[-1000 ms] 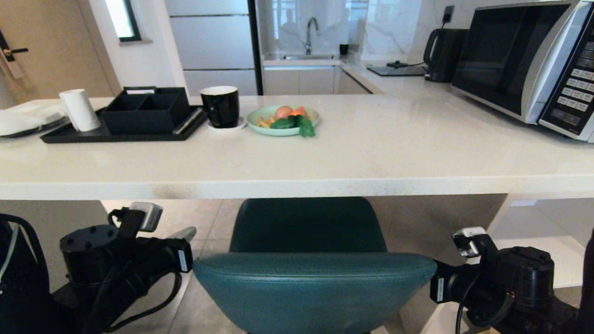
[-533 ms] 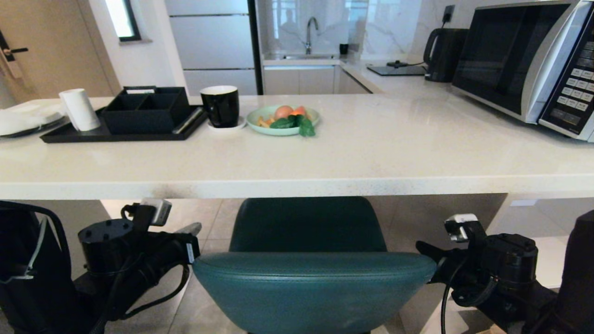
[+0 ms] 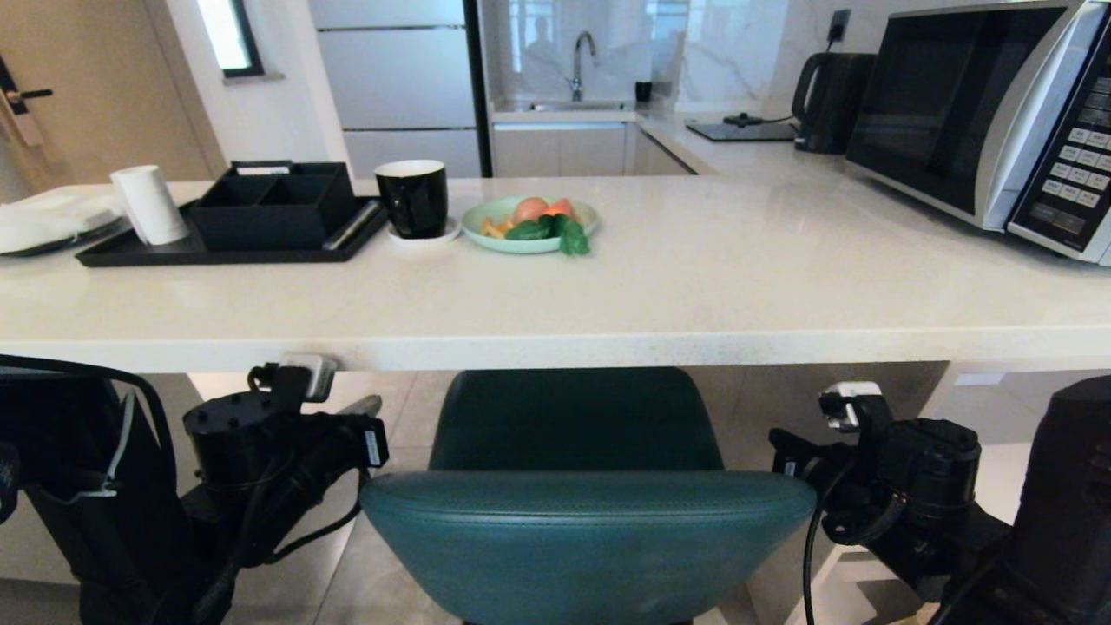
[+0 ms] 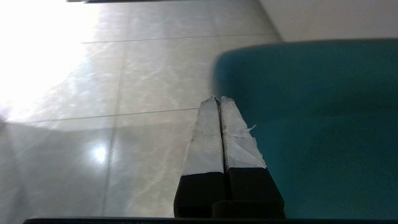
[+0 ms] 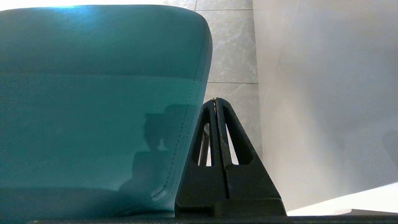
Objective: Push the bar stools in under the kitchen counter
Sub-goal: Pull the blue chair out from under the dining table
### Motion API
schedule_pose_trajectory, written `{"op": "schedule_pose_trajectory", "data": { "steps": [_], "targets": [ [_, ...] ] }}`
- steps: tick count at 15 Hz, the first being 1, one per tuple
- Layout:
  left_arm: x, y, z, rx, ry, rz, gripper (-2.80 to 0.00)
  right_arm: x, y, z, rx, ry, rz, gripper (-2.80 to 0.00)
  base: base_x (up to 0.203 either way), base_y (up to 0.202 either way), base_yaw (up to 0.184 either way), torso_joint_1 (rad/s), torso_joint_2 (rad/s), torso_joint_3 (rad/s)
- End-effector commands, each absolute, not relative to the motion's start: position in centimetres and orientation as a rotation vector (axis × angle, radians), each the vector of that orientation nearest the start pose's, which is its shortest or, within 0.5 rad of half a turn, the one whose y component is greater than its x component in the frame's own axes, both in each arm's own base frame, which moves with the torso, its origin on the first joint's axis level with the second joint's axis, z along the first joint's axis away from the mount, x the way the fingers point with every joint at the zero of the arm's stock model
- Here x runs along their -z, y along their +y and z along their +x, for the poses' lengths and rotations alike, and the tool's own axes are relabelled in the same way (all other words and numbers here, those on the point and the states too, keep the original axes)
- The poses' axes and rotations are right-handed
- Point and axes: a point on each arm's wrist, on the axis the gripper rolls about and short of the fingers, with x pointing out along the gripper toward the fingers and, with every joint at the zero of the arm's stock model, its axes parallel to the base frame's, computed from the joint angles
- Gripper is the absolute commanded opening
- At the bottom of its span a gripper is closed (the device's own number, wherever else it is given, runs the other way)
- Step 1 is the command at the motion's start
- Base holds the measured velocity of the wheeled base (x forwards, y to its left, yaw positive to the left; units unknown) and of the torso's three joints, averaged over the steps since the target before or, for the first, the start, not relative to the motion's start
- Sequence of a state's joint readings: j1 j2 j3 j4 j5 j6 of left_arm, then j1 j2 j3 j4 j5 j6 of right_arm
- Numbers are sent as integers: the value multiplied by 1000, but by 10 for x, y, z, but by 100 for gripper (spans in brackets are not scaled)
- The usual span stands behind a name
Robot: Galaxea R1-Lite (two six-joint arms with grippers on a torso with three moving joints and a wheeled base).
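Note:
A rounded teal bar stool (image 3: 581, 529) stands before me, its low backrest nearest and its seat (image 3: 573, 421) reaching under the front edge of the white kitchen counter (image 3: 694, 295). My left gripper (image 3: 364, 406) is shut and empty beside the backrest's left end. In the left wrist view its taped fingers (image 4: 220, 99) lie pressed together along the teal side (image 4: 311, 124). My right gripper (image 3: 784, 450) is shut and empty at the backrest's right end. In the right wrist view its black fingers (image 5: 215, 100) sit right beside the stitched teal edge (image 5: 108, 109); whether they touch it I cannot tell.
On the counter stand a microwave (image 3: 981, 113), a black tray with an organiser (image 3: 234, 239), a black mug (image 3: 414, 200), a green plate of food (image 3: 529, 227) and a kettle (image 3: 829, 100). White shelves (image 3: 1033, 486) and a pale panel (image 5: 326, 93) stand close to the right arm.
Both arms have moved forward toward the counter, along the two ends of the stool's backrest. Both grippers have stayed shut, and the stool has not visibly shifted.

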State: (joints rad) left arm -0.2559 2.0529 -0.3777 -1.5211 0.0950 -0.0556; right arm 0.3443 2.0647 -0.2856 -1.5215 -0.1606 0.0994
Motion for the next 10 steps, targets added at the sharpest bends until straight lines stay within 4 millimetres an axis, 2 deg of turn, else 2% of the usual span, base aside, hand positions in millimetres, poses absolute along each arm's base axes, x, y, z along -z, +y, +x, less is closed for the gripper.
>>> {"op": "schedule_pose_trajectory", "data": {
  "steps": [1,4,6,8,10],
  "targets": [
    [-67,-79,289,175,151,-28,-280,-53,94,267,-177,241,39,-280,0,0,0,0,0,0],
    [-64,-94,290,183,151,-21,-280,-55,98,269,-184,224,43,-280,0,0,0,0,0,0],
    [-64,-103,283,209,158,-17,-280,-57,100,272,-187,213,45,-280,0,0,0,0,0,0],
    [-64,-103,280,210,163,-16,-280,-55,103,274,-176,210,43,-280,0,0,0,0,0,0],
    [-64,-102,281,207,164,-15,-280,-53,112,268,-193,220,37,-280,0,0,0,0,0,0]
  ]
}}
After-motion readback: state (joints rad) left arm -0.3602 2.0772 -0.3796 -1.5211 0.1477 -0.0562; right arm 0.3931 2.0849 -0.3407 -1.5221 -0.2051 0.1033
